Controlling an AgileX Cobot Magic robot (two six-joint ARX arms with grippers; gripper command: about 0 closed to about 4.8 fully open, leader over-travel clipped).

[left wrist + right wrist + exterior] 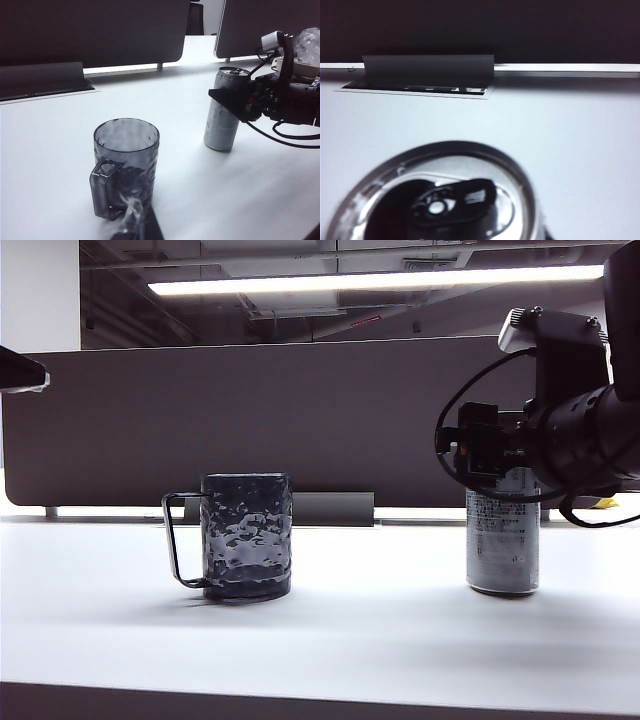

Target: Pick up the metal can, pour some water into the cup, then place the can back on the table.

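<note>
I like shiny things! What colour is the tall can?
Silver, with blocks of small dark print. The metal can shows best in the exterior view.

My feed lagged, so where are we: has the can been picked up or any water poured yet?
Nothing is finished. The can stands upright on the table, right of the cup. In hand: the right gripper is at the can's upper part; whether it has clamped is unclear. The left gripper is near the cup, away from the can. Left: lift, pour, set the can back.
</note>
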